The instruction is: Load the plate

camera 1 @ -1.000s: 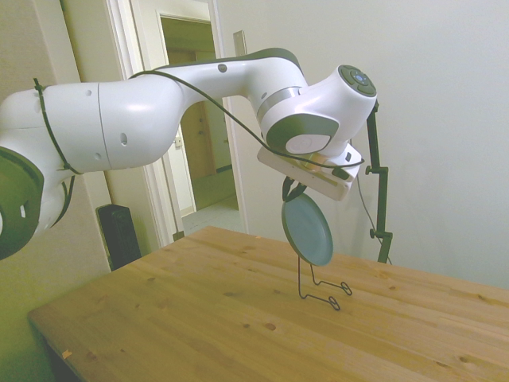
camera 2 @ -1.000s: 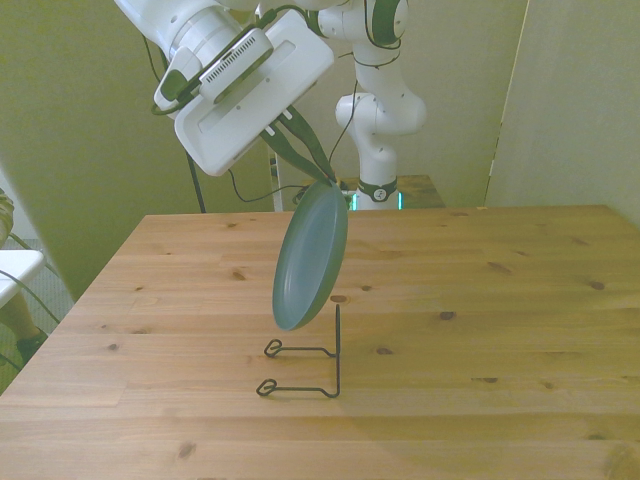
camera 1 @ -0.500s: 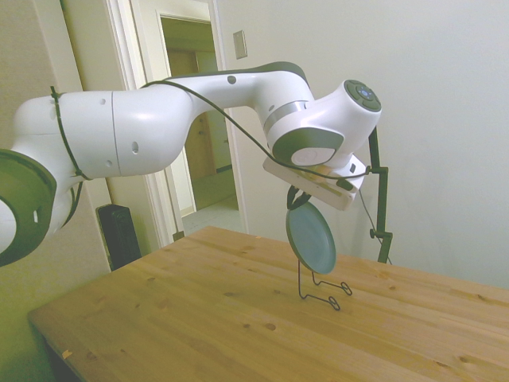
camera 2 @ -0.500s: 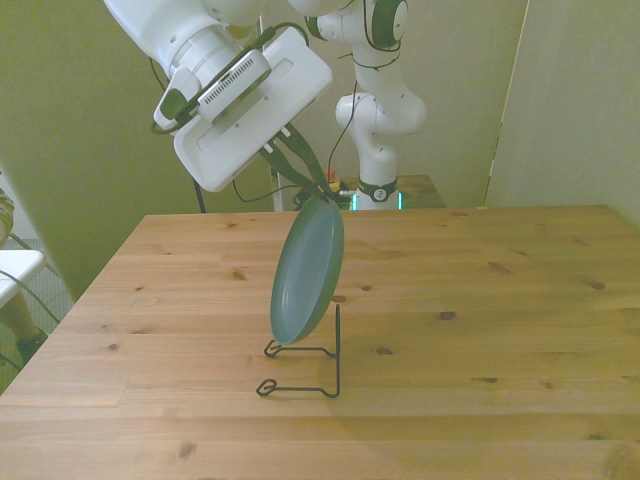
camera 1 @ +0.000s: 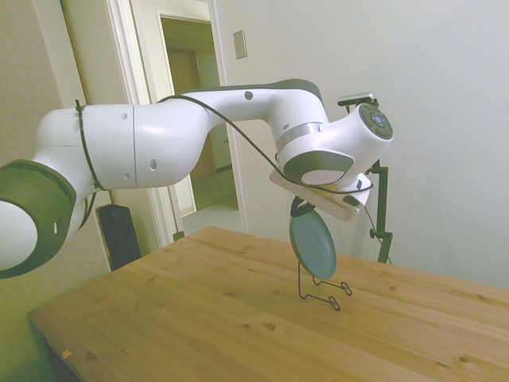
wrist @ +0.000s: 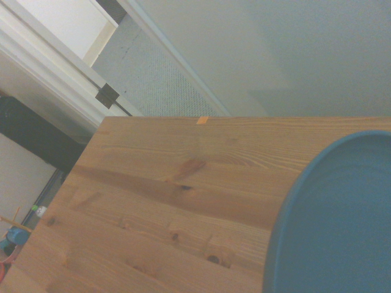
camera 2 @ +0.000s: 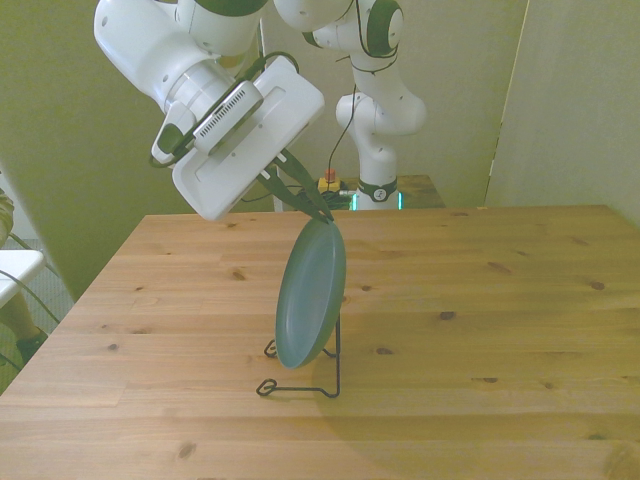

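The teal-green plate [camera 2: 311, 292] hangs nearly on edge, tilted, with my gripper [camera 2: 322, 215] shut on its top rim. Its lower edge is down among the wires of the thin black wire stand [camera 2: 300, 372], just in front of the stand's upright post. From the side, the plate [camera 1: 313, 243] hangs under my gripper [camera 1: 300, 211], right over the stand [camera 1: 322, 292]. I cannot tell whether the plate touches the stand. The wrist view holds a large arc of the plate [wrist: 342, 226] over the table.
The wooden table [camera 2: 480, 330] spreads wide around the stand. Its edge [wrist: 201, 118] nearest the open doorway shows in the wrist view, with grey carpet beyond.
My gripper has come down with the plate and turned it more upright. The plate's lower edge has sunk from above the stand to down among its wires.
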Robot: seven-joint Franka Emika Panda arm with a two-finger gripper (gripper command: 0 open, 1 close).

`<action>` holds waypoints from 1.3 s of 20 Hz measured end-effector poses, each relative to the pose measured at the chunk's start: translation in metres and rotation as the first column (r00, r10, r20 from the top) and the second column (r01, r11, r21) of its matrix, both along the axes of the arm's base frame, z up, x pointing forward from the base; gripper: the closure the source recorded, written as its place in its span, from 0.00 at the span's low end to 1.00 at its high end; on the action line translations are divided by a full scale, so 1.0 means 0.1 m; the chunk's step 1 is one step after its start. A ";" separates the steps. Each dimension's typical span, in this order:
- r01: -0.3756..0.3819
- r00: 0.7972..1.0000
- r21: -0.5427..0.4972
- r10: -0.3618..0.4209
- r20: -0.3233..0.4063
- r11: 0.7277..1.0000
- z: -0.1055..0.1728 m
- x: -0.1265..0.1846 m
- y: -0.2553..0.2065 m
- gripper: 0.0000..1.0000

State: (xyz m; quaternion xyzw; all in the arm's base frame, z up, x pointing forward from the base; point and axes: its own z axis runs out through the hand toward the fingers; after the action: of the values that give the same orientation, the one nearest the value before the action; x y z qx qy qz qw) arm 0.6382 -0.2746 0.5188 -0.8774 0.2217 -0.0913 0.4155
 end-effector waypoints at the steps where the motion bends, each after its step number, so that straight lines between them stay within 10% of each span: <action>1: -0.002 1.000 -0.001 0.002 0.001 1.000 -0.04 0.02 0.01 1.00; 26: -0.042 0.998 0.005 0.042 0.040 0.999 -0.43 0.00 0.00 1.00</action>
State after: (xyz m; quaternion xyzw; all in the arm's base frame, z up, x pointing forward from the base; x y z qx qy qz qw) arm 0.6380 -0.2748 0.4759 -0.8786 0.1950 -0.0993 0.4244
